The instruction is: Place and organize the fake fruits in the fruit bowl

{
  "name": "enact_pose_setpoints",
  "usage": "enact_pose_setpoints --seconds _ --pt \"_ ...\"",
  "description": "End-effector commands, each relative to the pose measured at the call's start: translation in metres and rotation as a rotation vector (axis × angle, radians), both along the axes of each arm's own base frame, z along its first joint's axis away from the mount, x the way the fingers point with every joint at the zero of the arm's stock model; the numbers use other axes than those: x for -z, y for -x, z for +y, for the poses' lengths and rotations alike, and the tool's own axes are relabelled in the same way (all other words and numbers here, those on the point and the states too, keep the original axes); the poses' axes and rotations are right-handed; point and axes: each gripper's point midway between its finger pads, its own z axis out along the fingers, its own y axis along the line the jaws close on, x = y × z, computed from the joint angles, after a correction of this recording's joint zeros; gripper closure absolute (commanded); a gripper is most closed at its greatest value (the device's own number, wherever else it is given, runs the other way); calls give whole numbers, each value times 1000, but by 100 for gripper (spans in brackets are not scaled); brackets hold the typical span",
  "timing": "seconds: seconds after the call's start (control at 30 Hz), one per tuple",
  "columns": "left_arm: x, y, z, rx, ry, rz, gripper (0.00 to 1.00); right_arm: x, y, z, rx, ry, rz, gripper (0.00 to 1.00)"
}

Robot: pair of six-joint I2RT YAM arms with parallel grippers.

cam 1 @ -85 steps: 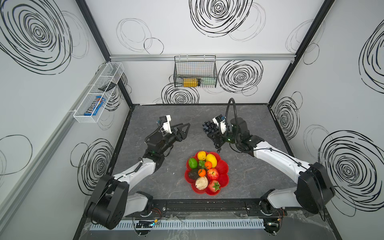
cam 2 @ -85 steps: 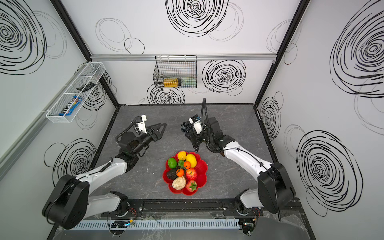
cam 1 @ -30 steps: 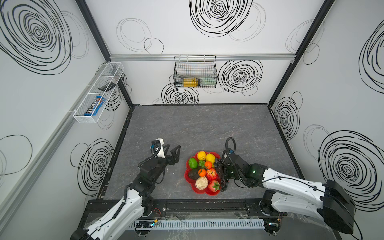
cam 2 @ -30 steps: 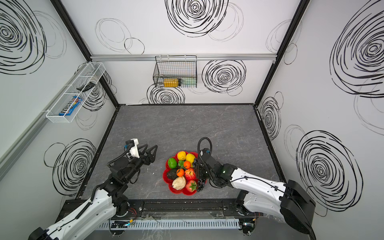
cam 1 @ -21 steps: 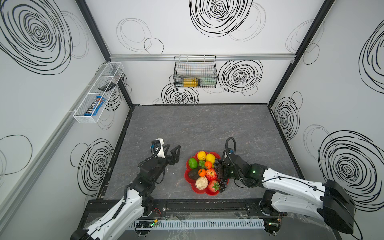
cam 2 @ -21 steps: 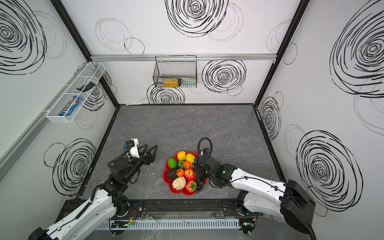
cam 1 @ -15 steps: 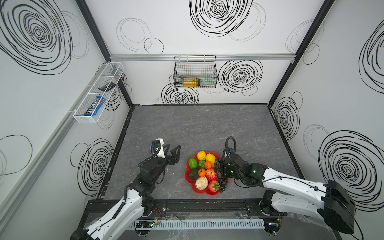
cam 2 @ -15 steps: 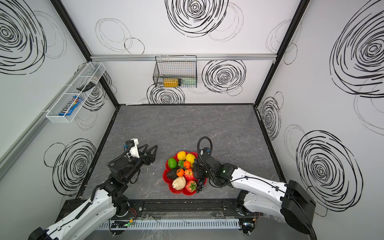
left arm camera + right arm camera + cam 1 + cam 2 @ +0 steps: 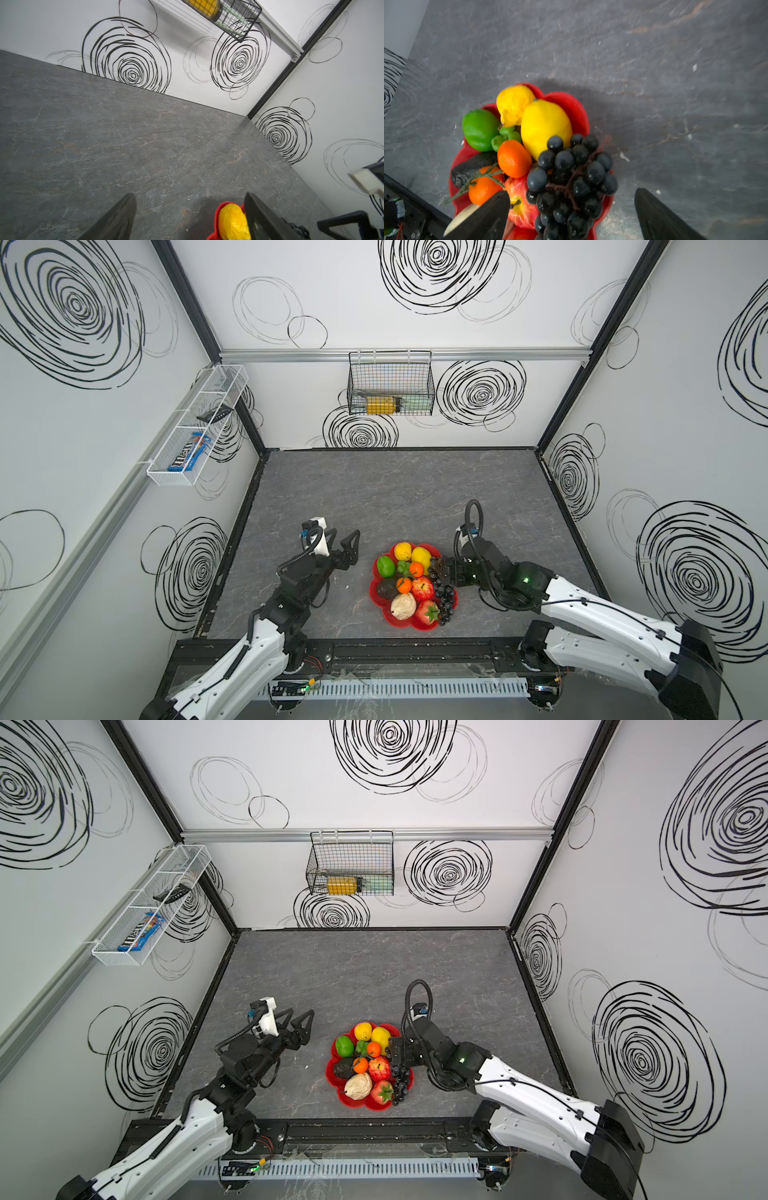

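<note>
The red bowl (image 9: 415, 626) is sitting on the gray counter (image 9: 374, 497) near its front edge, between the two arms, and is carrying a full load of fruit. The lemons (image 9: 421, 556) are lying side by side at the back of the bowl, with the lime (image 9: 385, 566) to their left. The oranges (image 9: 404, 585) are sitting in the middle and the avocado (image 9: 386, 589) is lying at the left rim. The apple (image 9: 423, 588) is resting just right of centre, and the beige lumpy fruit (image 9: 403, 605) and the strawberry (image 9: 428, 612) are filling the front. The black grapes (image 9: 571, 180) are lying along the bowl's right side, against the apple, with the outer edge of the bunch reaching the rim.

The right gripper (image 9: 571, 192) is hanging over the grapes, its jaws standing wide apart on either side of the bunch. In the right wrist view a clear gap is showing between the bunch and one jaw, so it is gripping nothing. The left gripper (image 9: 344, 539) is hanging above bare counter to the left of the bowl, apart from it, its jaws spread open and empty.

On the back wall a black wire basket (image 9: 390, 383) is holding a yellow container (image 9: 380, 405). On the left wall a white mesh basket (image 9: 195, 427) is holding a blue packet (image 9: 189, 452).
</note>
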Motion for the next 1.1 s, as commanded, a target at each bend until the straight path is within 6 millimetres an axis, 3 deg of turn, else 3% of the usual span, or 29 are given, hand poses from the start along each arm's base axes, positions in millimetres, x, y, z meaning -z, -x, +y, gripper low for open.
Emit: enact_pose_setpoints --seconds 0.0,0.1,0.27,0.4,0.47,0.6,0.8,0.97,1.07 --pt "-32 -7 19 -125 15 -62 11 -46 -33 -27 59 37 -164 3" --pt "-42 -12 29 -190 34 -72 1 -69 -60 -52 144 9 -257 3" --pt "-58 -22 46 -307 11 -89 4 -93 -99 -93 254 -123 -321 3" --pt "-68 -23 70 -473 -73 -137 4 -94 -120 -137 399 -101 -425 3" --pt "-66 -17 93 -635 -122 -162 4 -89 -126 -152 432 -90 -467 3" --pt "-65 -14 115 -766 -194 -205 4 -71 -138 -162 413 -81 -486 3" --pt "-31 -39 139 -795 -385 -124 4 -36 -151 -205 544 152 -472 3" --pt "4 -55 147 -733 -475 -89 4 9 -166 -201 455 249 -381 3" --pt "21 -64 142 -664 -501 -81 4 23 -169 -198 437 250 -411 3"
